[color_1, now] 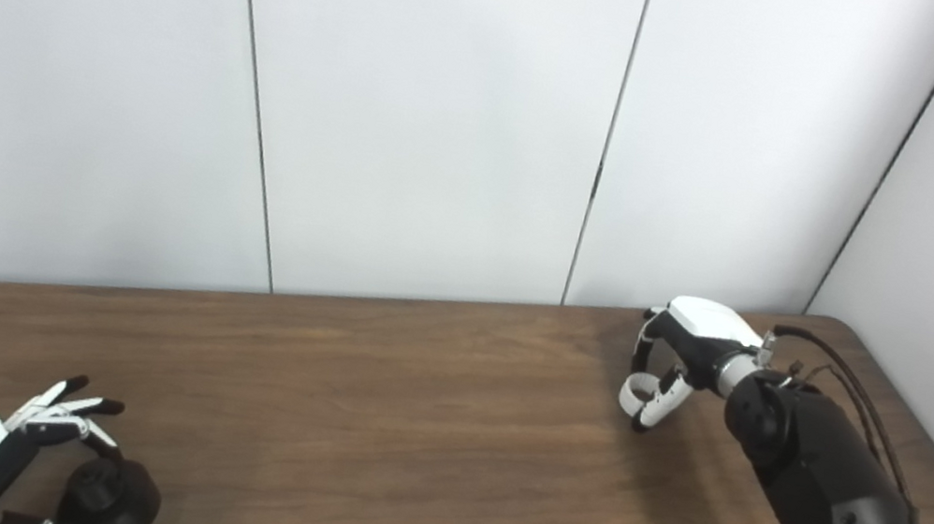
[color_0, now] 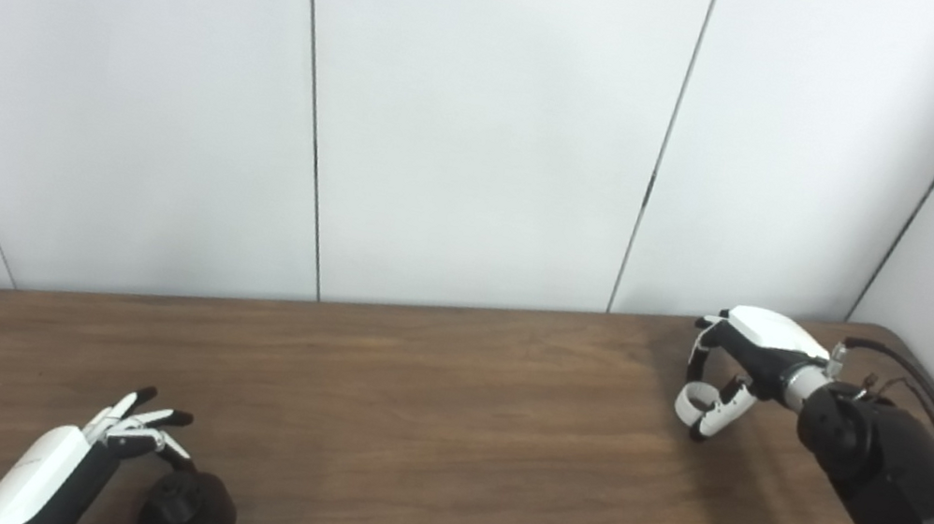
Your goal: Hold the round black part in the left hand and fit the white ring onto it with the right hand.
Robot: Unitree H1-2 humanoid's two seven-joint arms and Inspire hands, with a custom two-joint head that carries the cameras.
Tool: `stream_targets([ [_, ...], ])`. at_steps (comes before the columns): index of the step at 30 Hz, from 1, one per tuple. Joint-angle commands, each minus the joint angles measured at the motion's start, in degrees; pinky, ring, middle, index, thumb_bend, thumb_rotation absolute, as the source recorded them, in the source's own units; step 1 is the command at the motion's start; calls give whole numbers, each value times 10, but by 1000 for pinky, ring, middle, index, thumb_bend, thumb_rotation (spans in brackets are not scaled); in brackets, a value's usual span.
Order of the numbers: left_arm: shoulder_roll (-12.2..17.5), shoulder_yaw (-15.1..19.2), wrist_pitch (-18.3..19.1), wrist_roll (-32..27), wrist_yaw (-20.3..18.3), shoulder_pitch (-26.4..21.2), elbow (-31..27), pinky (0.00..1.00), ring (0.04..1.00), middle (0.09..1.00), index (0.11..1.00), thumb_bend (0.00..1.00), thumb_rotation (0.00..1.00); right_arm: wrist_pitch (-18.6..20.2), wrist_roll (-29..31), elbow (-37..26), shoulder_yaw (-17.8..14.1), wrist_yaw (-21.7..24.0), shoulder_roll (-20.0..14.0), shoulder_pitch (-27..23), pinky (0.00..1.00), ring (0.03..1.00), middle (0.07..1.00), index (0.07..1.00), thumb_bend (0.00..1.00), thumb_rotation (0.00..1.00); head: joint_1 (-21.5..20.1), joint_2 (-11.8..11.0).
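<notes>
While both pieces sit well apart, judged roughly at the halfway mark: each appears picked up, nothing joined yet.

Left hand (color_0: 75, 462) low at the near left of the tabletop (color_0: 436, 447), partly cut off by the picture's bottom edge. Fingers (color_0: 151, 418) fanned out and mostly straight above the black part (color_0: 190, 512), thumb side tucked against it. Looks like a loose pinch or cradle rather than a full wrap; whether the part is truly gripped or only resting against the hand on the wood cannot be told from here.

Right hand (color_1: 678, 359) far over at the back right, near the wall (color_1: 455, 108), palm down, fingers curled downward. White ring (color_1: 637, 391) caught at the fingertips, pinched between thumb and a curled finger, hanging just above the wood or barely touching it; hard to say which.

Done, as far as visible: ring in the right hand, black part at the left hand.

Left to do: firm up the left hold and turn the part so its raised centre faces the ring; bring the two hands together across the tabletop; line the ring up square and press it on.
</notes>
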Motion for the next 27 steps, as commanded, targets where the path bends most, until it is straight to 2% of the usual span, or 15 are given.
stream_targets([
  [1, 6, 5, -13, -6, 11, -8, -22, 1000, 1000, 857, 479, 515, 34, 2, -2, -10, -12, -12, -15, -17, 969, 1000, 929, 480, 522, 123, 0, 0],
  [10, 5, 2, -14, 2, 14, -12, -12, 1000, 1000, 854, 479, 516, 35, -9, 6, -21, -15, -10, -16, -21, 984, 1000, 939, 479, 522, 122, 7, -2],
  [22, -1, -8, -27, 7, 23, -26, 28, 1000, 1000, 857, 479, 516, 35, 15, 13, -103, -27, 30, -9, -28, 987, 1000, 954, 479, 524, 125, 23, -9],
  [27, -3, -13, -34, 18, 31, -30, 40, 1000, 997, 856, 479, 517, 37, -11, 28, -129, -37, 10, 7, -10, 954, 1000, 951, 479, 523, 125, 34, -8],
])
